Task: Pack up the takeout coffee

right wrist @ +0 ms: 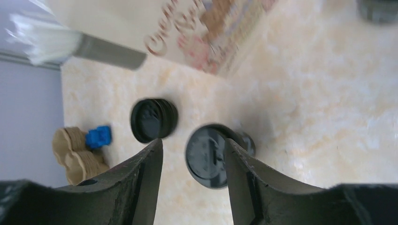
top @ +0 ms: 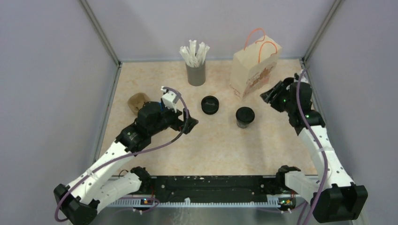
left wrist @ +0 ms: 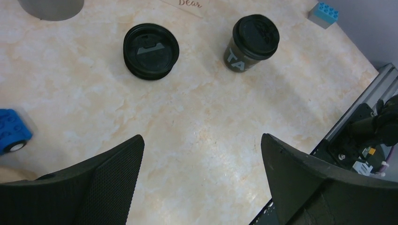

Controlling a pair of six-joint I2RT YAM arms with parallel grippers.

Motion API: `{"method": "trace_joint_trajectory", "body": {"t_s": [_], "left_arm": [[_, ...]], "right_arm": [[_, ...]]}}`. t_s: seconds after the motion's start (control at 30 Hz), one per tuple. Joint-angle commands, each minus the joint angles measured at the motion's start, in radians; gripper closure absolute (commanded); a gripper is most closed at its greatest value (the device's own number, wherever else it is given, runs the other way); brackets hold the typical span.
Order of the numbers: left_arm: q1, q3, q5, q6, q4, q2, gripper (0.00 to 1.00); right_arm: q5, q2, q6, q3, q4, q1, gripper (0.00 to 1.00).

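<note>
The takeout coffee (top: pixel 245 116) is a black lidded cup standing upright on the table's middle right, with pale letters showing on its side (left wrist: pixel 251 42). My right gripper (top: pixel 266 96) hovers right of it beside the paper bag, jaws open and holding nothing. Seen from the right wrist, the cup's lid (right wrist: pixel 206 157) lies beyond the gap between the fingertips of the right gripper (right wrist: pixel 192 140). My left gripper (top: pixel 190 123) is left of the cup. In the left wrist view it (left wrist: pixel 202 138) stands wide open over bare table.
A stack of flat black lids (top: pixel 210 104) lies left of the cup. At the back stand a grey holder of white wrapped straws (top: pixel 196 70) and a printed paper bag (top: pixel 253 70) with orange handles. A brown cup carrier and a blue toy (left wrist: pixel 11 131) sit at the left.
</note>
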Motion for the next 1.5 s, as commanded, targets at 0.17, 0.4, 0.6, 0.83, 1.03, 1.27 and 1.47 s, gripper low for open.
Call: {"method": "trace_joint_trajectory", "body": {"t_s": [0.17, 0.4, 0.6, 0.83, 1.03, 1.27, 1.47], "left_arm": [[0.002, -0.098, -0.129, 0.095, -0.178, -0.213, 0.01], [0.001, -0.13, -0.126, 0.106, -0.159, -0.254, 0.01], [0.002, -0.129, -0.108, 0.105, -0.165, -0.258, 0.01], [0.001, -0.136, -0.097, 0.109, -0.159, -0.283, 0.01], [0.001, -0.135, -0.085, 0.114, -0.16, -0.275, 0.01], [0.002, -0.134, -0.082, 0.117, -0.157, -0.276, 0.01], [0.001, -0.135, -0.085, 0.116, -0.158, -0.281, 0.01]], "right_arm": [[0.148, 0.237, 0.182, 0.391, 0.05, -0.006, 0.41], [0.231, 0.407, 0.189, 0.566, 0.055, 0.056, 0.41], [0.347, 0.459, 0.17, 0.604, 0.036, 0.135, 0.43], [0.444, 0.536, 0.174, 0.641, 0.019, 0.182, 0.44], [0.571, 0.622, 0.104, 0.772, -0.053, 0.213, 0.48], [0.657, 0.705, 0.05, 0.939, -0.2, 0.218, 0.59], [0.652, 0.767, 0.073, 1.011, -0.297, 0.218, 0.57]]}}
